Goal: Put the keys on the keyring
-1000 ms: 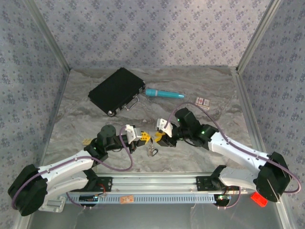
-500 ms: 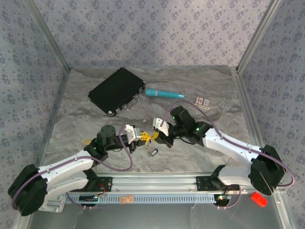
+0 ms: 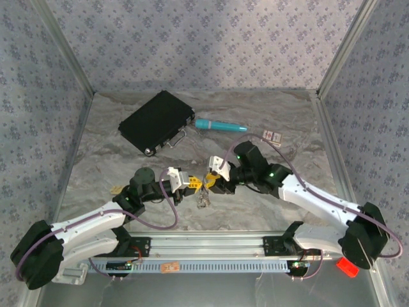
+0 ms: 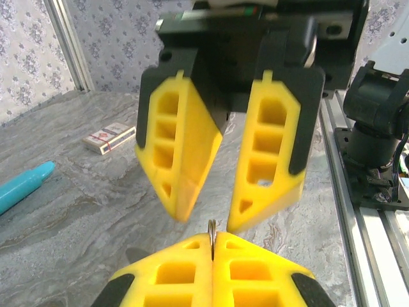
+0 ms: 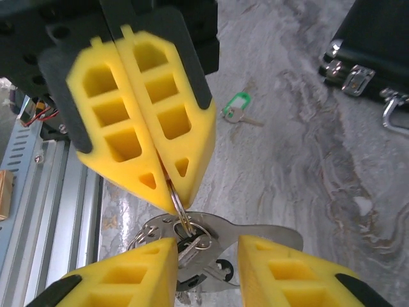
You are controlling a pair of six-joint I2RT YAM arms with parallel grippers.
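My left gripper (image 3: 195,183) is shut on the keyring (image 5: 177,203), pinching the thin silvery loop edge-on between its yellow fingertips (image 4: 192,249). The loop hangs well above the table (image 3: 203,199), carrying a flat metal fob (image 5: 268,231) and a dark-headed key (image 5: 220,268). My right gripper (image 3: 211,185) faces the left one tip to tip. Its jaws stand open on either side of the hanging bunch (image 5: 208,249) and hold nothing. From the left wrist, the right gripper's open fingers (image 4: 182,166) hover above the pinched ring (image 4: 211,229). A green-headed key (image 5: 235,106) lies flat on the table beyond.
A black case (image 3: 156,120) with a metal handle lies at the back left. A teal pen (image 3: 220,125) lies beside it, and a small card box (image 3: 273,135) further right. The aluminium rail (image 3: 211,246) runs along the near edge. Patterned walls close in the sides.
The right arm swung in towards the left gripper and eased back a little. Its jaws stayed part open. The left gripper kept still on the keyring.
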